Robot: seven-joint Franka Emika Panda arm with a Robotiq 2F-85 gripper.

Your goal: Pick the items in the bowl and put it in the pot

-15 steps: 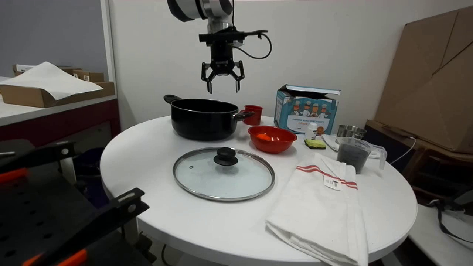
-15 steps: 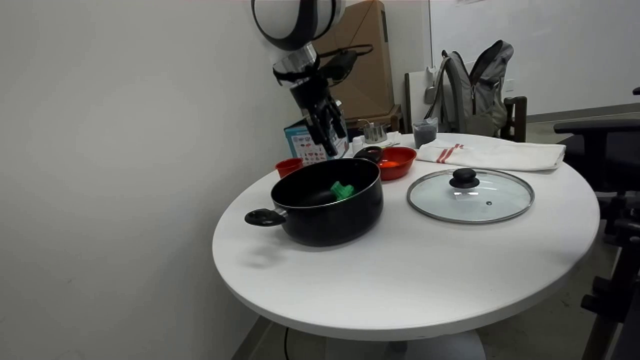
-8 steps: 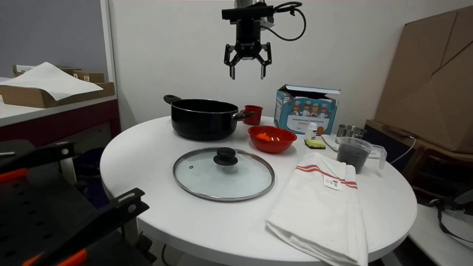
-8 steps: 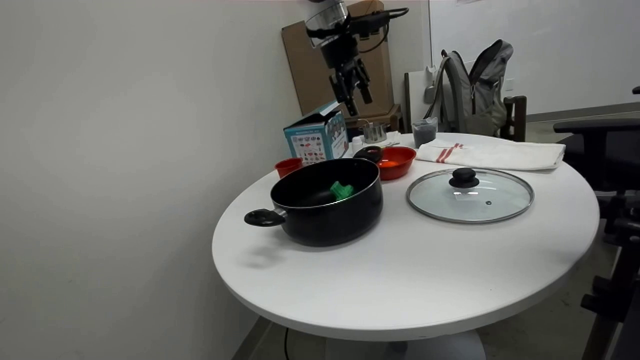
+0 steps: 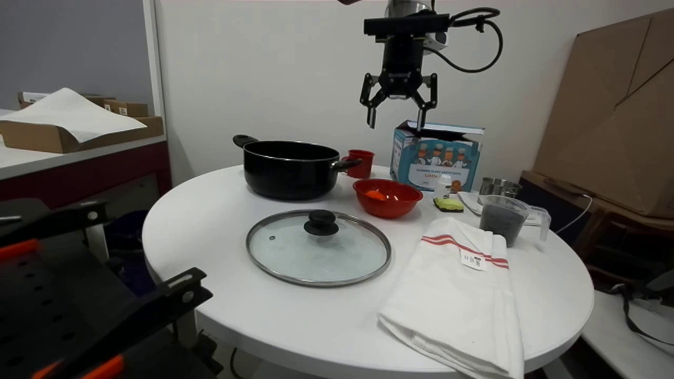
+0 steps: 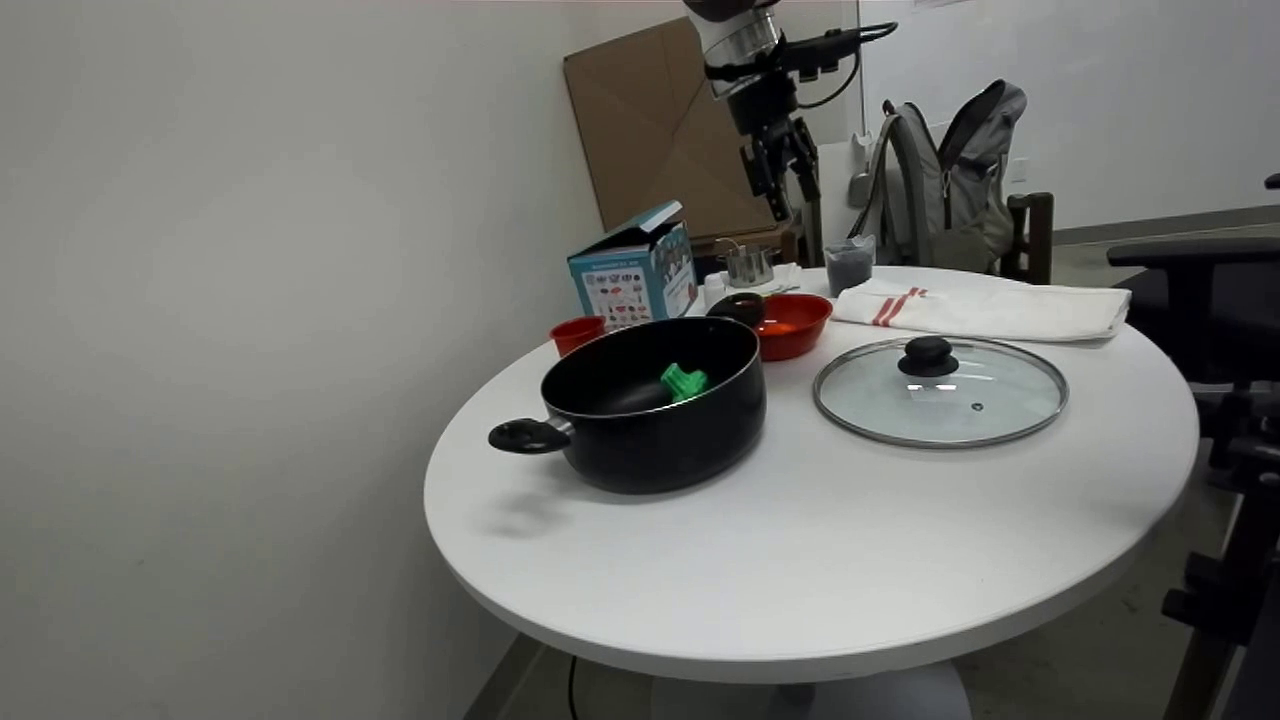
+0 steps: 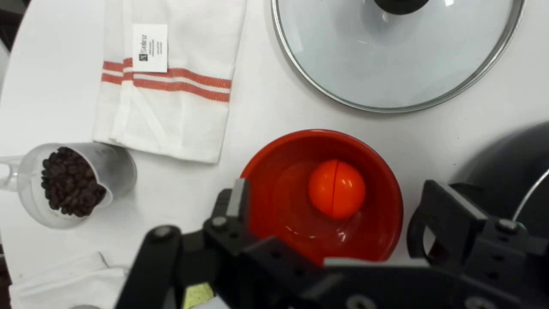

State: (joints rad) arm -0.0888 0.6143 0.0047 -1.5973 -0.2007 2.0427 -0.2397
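Observation:
A round orange piece (image 7: 337, 189) with a dark seam lies in the glossy red bowl (image 7: 274, 180). The bowl shows in both exterior views (image 5: 392, 208) (image 6: 792, 347). A bright green piece (image 6: 684, 382) lies in the black pot (image 6: 665, 450). The pot's inside is hidden in an exterior view (image 5: 292, 181). My gripper (image 5: 396, 126) is open and empty, well above the table and near the bowl. In the wrist view the open gripper (image 7: 336, 184) has its fingers on either side of the bowl, with the orange piece between them in the picture.
A glass lid (image 5: 274, 252) lies in front of the pot and bowl. A red cup (image 5: 363, 166) stands behind the pot's handle. A blue box (image 5: 437, 158), small white bottle (image 5: 443, 187), sponge (image 5: 448, 204), metal cup (image 5: 500, 188), measuring cup (image 5: 503, 223) and white towel (image 5: 458, 295) surround the bowl.
My open gripper has moved from above the pot toward the bowl, rising at first and then dropping slightly in an exterior view. The pot, bowl, lid and pieces have not moved.

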